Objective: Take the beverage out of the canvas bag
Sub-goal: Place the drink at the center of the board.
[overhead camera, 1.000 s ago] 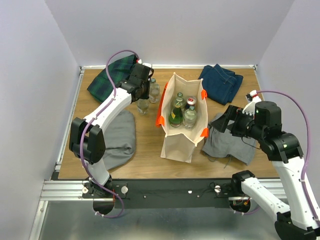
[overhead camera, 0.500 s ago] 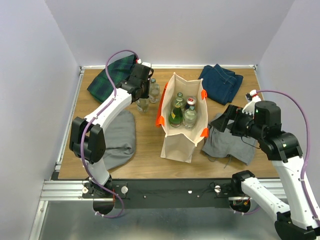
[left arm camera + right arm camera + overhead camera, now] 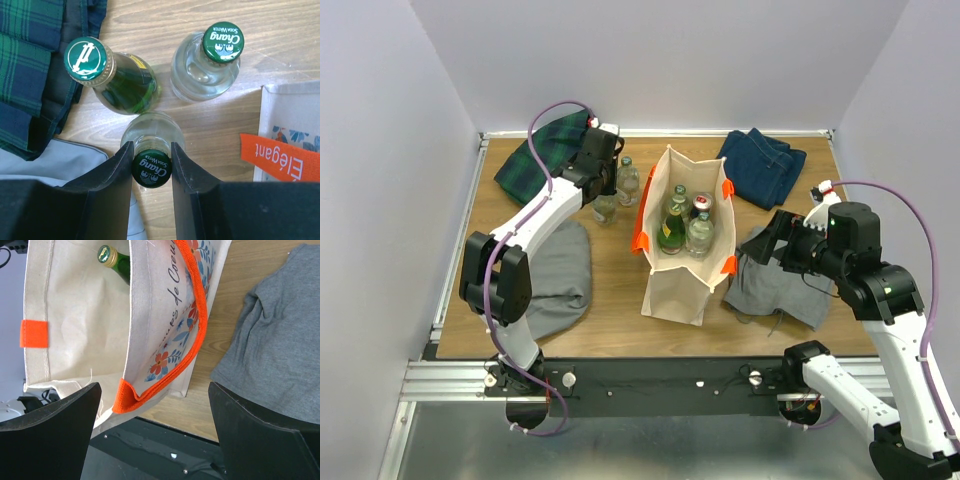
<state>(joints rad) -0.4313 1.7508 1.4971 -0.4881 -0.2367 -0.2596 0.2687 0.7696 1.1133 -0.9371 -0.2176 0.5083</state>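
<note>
1. right arm, nearest the base rail: the elbow is raised and the forearm is folded in toward the table centre. the right gripper [image 3: 155, 432] hangs over the grey garment [image 3: 775, 285], just beside the right wall of the canvas bag [image 3: 675, 285]. its jaws are spread wide and hold nothing.
2. canvas bag: it stands upright mid-table with its mouth open and its orange handles [image 3: 197, 305] slack. several bottles stand inside, among them a green glass bottle [image 3: 671, 232]. the task is judged part done.
3. left arm: it is stretched from its base diagonally to the far side, left of the bag, with the wrist tilted well off vertical.
4. left gripper [image 3: 151, 147]: the jaws are pinching the green cap of a chang soda water bottle [image 3: 151, 170]. this beverage is outside the bag and appears to stand on the table [image 3: 210, 130].
5. neighbours: a second chang bottle [image 3: 210, 65] and a green bottle [image 3: 125, 85] stand close beyond it, apart from each other. the plaid cloth [image 3: 25, 60] lies to the left.
6. step in hand, as judged: releasing the placed bottle.
   - confirm that the base sits flat on the wood before releasing.
   - spread the jaws evenly so that neither finger drags the cap sideways.
   - retract straight up; a tilted exit could tip the bottle into its neighbours.
   - route back over the bag mouth, clear of the handle.
7. far right corner: folded jeans [image 3: 760, 165], not involved.
</note>
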